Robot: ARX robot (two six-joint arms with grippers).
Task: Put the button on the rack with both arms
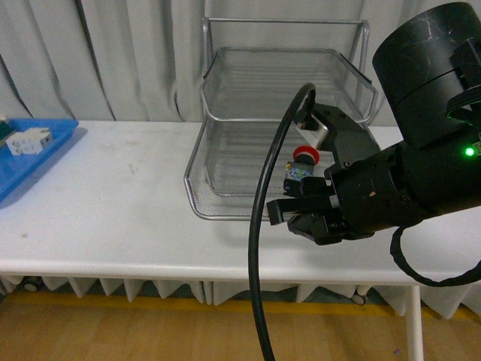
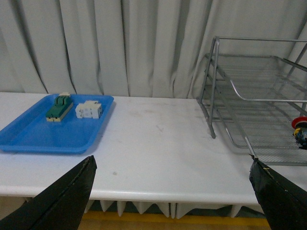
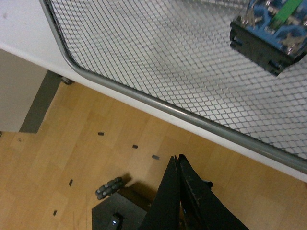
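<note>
The silver wire rack point(image 1: 285, 75) stands at the back middle of the white table. The button point(image 1: 301, 161), red cap on a blue-black body, sits on the mesh of the lowest tier near the middle of its width. My right gripper point(image 1: 279, 214) is shut on nothing, just in front of that tier's rim and at about the button's height. In the right wrist view the button's body point(image 3: 268, 33) rests on the mesh behind the rack's rim point(image 3: 158, 103), and the shut gripper point(image 3: 176, 160) hangs over the floor. My left gripper point(image 2: 172, 191) is open and empty above the table's front edge, with the rack point(image 2: 249, 76) and button point(image 2: 300, 129) off to its right.
A blue tray point(image 2: 29, 139) lies at the table's left end, holding a green switch block point(image 2: 59, 106) and a white component point(image 2: 88, 109). A black cable point(image 1: 263, 226) loops down in front of the rack. Grey curtains hang behind the table.
</note>
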